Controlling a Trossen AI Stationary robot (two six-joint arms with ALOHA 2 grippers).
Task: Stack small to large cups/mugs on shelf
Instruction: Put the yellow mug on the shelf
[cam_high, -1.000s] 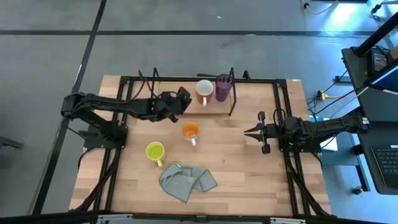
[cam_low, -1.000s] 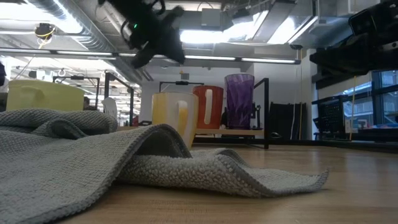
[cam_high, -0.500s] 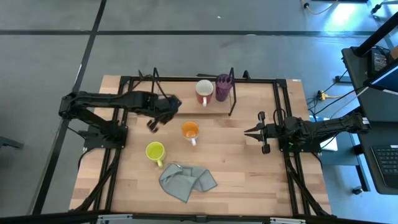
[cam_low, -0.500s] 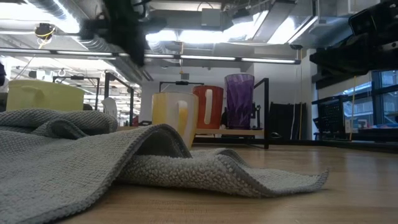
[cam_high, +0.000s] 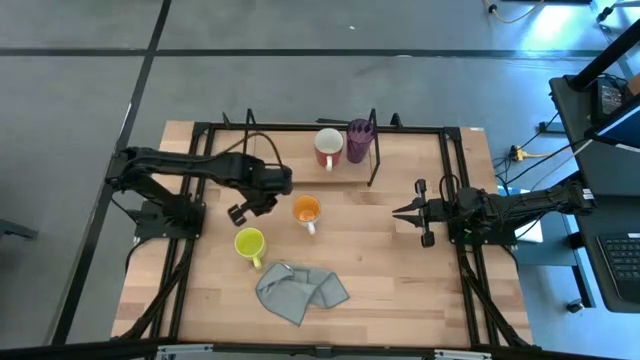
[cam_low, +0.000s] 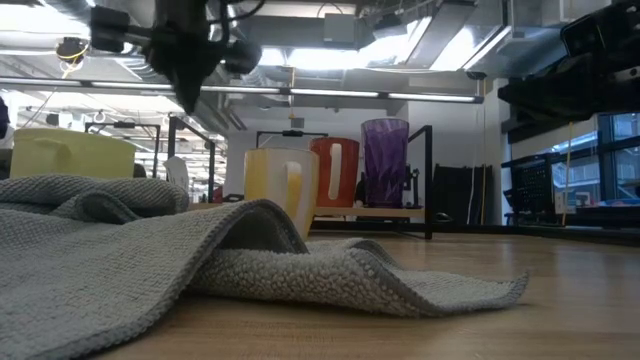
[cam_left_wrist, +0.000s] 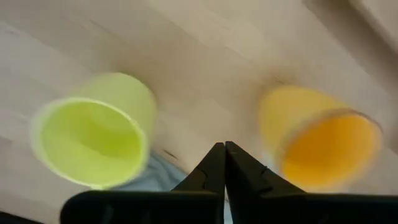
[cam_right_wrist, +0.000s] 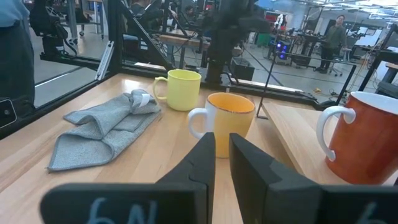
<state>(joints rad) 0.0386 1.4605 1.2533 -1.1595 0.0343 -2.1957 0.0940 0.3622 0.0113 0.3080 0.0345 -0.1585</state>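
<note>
Risk sits mostly on the left side of the table, where the left gripper (cam_high: 238, 211) hangs above the wood with its jaws pressed fully together and nothing between them, as its own wrist view shows. It hovers between the yellow mug (cam_high: 249, 243) and the orange mug (cam_high: 306, 209), both standing loose on the table (cam_high: 380, 280) and not yet on the shelf (cam_high: 372, 160). Closed fingers cannot take a rim, so a descent from here would likely strike a mug wall and push or tip it instead of gripping; the jaws would need to spread first. The grey cloth (cam_high: 300, 290) lies just beside the yellow mug, and a nudged mug could slide onto it or snag it. Further along, the red mug (cam_high: 328, 147), white inside, and the purple tumbler (cam_high: 359, 140) stand side by side on the shelf, near its upright end loop. Placing the orange mug next to them leaves little room for error, and a clipped handle could knock the red mug off the rack. On the right, the right gripper (cam_high: 425, 213) waits well apart from everything, its jaws slightly parted and holding nothing, so it poses little hazard unless it reaches in while the left arm crosses the middle.
</note>
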